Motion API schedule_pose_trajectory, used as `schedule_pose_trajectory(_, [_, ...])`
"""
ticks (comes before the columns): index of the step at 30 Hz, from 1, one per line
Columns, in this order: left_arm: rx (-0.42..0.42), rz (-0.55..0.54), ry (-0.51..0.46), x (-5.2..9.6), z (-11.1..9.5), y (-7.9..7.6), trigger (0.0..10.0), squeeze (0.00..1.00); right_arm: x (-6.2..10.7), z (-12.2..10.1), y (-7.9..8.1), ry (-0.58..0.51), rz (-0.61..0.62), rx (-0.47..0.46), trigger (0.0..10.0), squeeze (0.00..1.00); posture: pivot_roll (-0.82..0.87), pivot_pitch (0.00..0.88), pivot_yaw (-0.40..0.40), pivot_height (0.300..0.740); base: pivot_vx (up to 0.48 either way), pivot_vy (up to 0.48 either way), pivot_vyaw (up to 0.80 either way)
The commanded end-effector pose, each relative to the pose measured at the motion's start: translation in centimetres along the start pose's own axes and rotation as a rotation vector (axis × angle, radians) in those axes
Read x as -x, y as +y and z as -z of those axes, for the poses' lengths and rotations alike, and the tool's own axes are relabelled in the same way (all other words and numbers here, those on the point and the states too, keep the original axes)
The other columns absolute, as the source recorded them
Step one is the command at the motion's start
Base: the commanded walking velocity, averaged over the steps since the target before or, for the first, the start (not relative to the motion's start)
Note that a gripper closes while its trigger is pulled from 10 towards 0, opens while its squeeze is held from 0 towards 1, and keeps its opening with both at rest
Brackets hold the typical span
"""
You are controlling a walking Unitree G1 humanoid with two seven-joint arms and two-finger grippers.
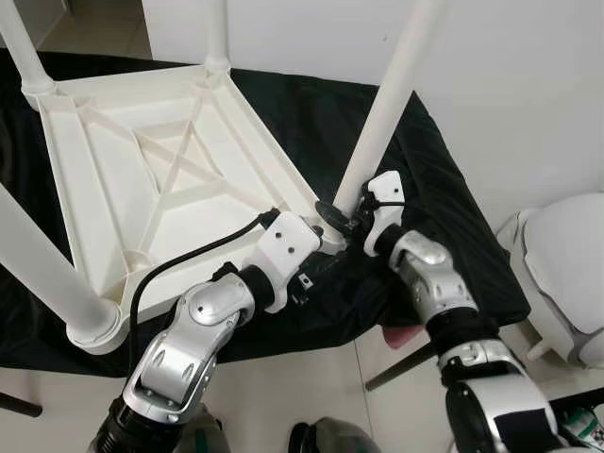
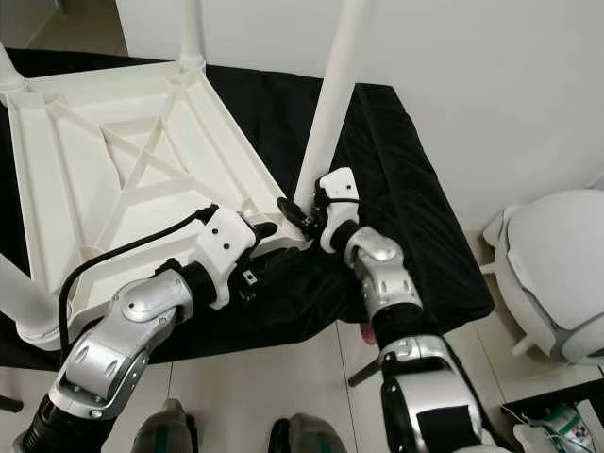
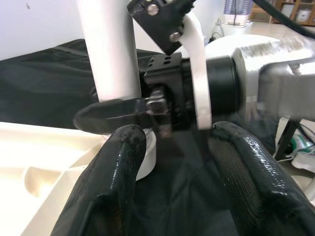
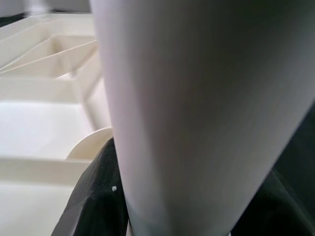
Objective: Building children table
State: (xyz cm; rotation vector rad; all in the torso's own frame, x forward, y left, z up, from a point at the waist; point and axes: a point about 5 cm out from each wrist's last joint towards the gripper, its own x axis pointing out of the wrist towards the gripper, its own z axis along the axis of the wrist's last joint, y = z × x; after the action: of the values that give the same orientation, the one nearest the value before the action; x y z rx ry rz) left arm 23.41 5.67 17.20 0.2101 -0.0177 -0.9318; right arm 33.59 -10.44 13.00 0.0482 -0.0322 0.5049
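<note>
A white plastic children's table (image 1: 170,179) lies upside down on a black cloth (image 1: 444,198), its ribbed underside facing up. At its near right corner a white leg (image 1: 387,104) stands tilted in the corner socket. My right gripper (image 1: 344,219) is shut on the base of this leg; the right wrist view looks up the leg (image 4: 197,108) between black fingers (image 4: 93,201). Just left of that corner, my left gripper (image 2: 274,238) is open, its fingers (image 3: 118,172) spread below the leg (image 3: 110,49) and not touching it.
Three other white legs stand in their corners: near left (image 1: 47,274), far left (image 1: 24,47), far right (image 1: 219,33). A rounded white and grey object (image 1: 566,274) sits on the floor to the right. A white wall runs behind; the cloth's front edge drops to tiled floor.
</note>
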Motion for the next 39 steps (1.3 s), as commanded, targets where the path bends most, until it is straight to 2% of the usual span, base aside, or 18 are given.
schedule_pose_trajectory(1, [0.002, -0.023, 0.000, -0.2, 0.1, -0.2, 10.0, 0.00, 0.4, 0.6, -0.1, 0.039, 0.120, -0.029, 0.0, 0.00, 0.01, 0.011, -0.128, 0.740, 0.000, 0.000, 0.00])
schedule_pose_trajectory(5, [0.001, -0.023, -0.001, -0.2, 0.1, -0.2, 10.0, 0.00, 0.4, 0.7, 0.2, 0.040, 0.161, -0.051, 0.0, 0.00, 0.01, 0.011, -0.128, 0.740, 0.000, 0.000, 0.00])
schedule_pose_trajectory(7, [0.001, -0.022, -0.005, -0.3, 0.0, -0.2, 10.0, 0.00, 0.6, 1.1, 0.9, 0.055, 0.299, -0.076, 0.0, 0.00, 0.01, 0.002, -0.134, 0.740, 0.000, 0.000, 0.00])
schedule_pose_trajectory(9, [0.001, -0.022, -0.005, -0.3, 0.0, -0.2, 10.0, 0.00, 0.6, 1.1, 0.9, 0.055, 0.299, -0.076, 0.0, 0.00, 0.01, 0.002, -0.134, 0.740, 0.000, 0.000, 0.00])
schedule_pose_trajectory(12, [0.001, -0.023, -0.006, -0.3, 0.1, -0.2, 10.0, 0.00, 0.6, 1.2, 2.0, 0.055, 0.316, -0.084, 0.0, 0.00, 0.01, 0.000, -0.134, 0.740, 0.000, 0.000, 0.00])
schedule_pose_trajectory(14, [0.001, -0.024, -0.004, -0.3, 0.1, -0.2, 10.0, 0.00, 0.6, 1.1, 1.9, 0.049, 0.299, -0.081, 0.0, 0.00, 0.02, 0.000, -0.136, 0.740, 0.000, 0.000, 0.00])
schedule_pose_trajectory(15, [-0.001, -0.025, -0.004, -0.3, 0.1, -0.2, 10.0, 0.00, 0.7, 1.0, 1.7, 0.050, 0.296, -0.077, 1.4, 0.00, 0.02, 0.000, -0.136, 0.740, 0.000, 0.000, 0.00])
schedule_pose_trajectory(19, [-0.001, -0.025, -0.004, -0.2, 0.1, -0.1, 10.0, 0.00, 0.7, 1.0, 1.6, 0.052, 0.296, -0.076, 1.4, 0.00, 0.02, 0.000, -0.136, 0.740, 0.000, 0.000, 0.00])
schedule_pose_trajectory(20, [-0.002, -0.027, -0.003, -0.2, 0.1, -0.1, 10.0, 0.00, 0.7, 1.0, 1.5, 0.053, 0.290, -0.076, 10.0, 0.00, 0.02, 0.000, -0.136, 0.740, 0.000, 0.000, 0.00])
schedule_pose_trajectory(21, [-0.002, -0.027, -0.003, -0.2, 0.1, -0.1, 10.0, 0.00, 0.7, 1.0, 1.5, 0.053, 0.290, -0.076, 10.0, 0.00, 0.02, 0.000, -0.136, 0.740, 0.000, 0.000, 0.00])
schedule_pose_trajectory(22, [-0.003, -0.027, -0.003, -0.2, 0.1, -0.1, 10.0, 0.00, 0.8, 0.9, 1.2, 0.058, 0.282, -0.075, 10.0, 0.58, 0.02, 0.000, -0.135, 0.740, 0.000, 0.000, 0.00])
schedule_pose_trajectory(24, [-0.003, -0.027, -0.003, -0.2, 0.1, -0.1, 10.0, 0.00, 0.8, 0.9, 1.2, 0.058, 0.282, -0.075, 10.0, 0.58, 0.02, 0.000, -0.135, 0.740, 0.000, 0.000, 0.00])
schedule_pose_trajectory(25, [-0.006, -0.027, -0.003, -0.2, 0.1, -0.1, 10.0, 0.00, 0.9, 0.9, 1.1, 0.055, 0.246, -0.077, 10.0, 1.00, 0.03, 0.000, -0.137, 0.740, 0.000, 0.000, 0.00])
schedule_pose_trajectory(31, [-0.018, -0.025, -0.006, -0.1, 0.1, 0.1, 10.0, 0.00, 0.9, 0.6, 0.6, 0.043, 0.084, -0.114, 10.0, 1.00, 0.03, 0.000, -0.136, 0.740, 0.000, 0.000, 0.00])
schedule_pose_trajectory(35, [-0.019, -0.026, -0.006, -0.1, 0.1, 0.1, 10.0, 0.00, 0.8, 0.2, 0.2, 0.034, -0.004, -0.058, 10.0, 1.00, 0.03, 0.000, -0.133, 0.740, 0.000, 0.000, 0.00])
schedule_pose_trajectory(37, [-0.019, -0.026, -0.006, -0.1, 0.1, 0.1, 10.0, 0.00, 0.8, 0.2, 0.2, 0.034, -0.004, -0.058, 10.0, 1.00, 0.03, 0.000, -0.133, 0.740, 0.000, 0.000, 0.00])
schedule_pose_trajectory(38, [-0.019, -0.027, -0.006, -0.2, 0.1, 0.1, 10.0, 0.00, 0.7, 0.0, -0.2, 0.029, -0.043, -0.024, 10.0, 1.00, 0.03, 0.000, -0.132, 0.740, 0.000, 0.000, 0.00])
schedule_pose_trajectory(39, [-0.020, -0.026, -0.007, -0.2, 0.1, 0.1, 10.0, 0.00, 0.6, 0.1, -0.7, 0.041, -0.068, 0.025, 10.0, 0.00, 0.04, 0.000, -0.130, 0.740, 0.000, 0.000, 0.00])
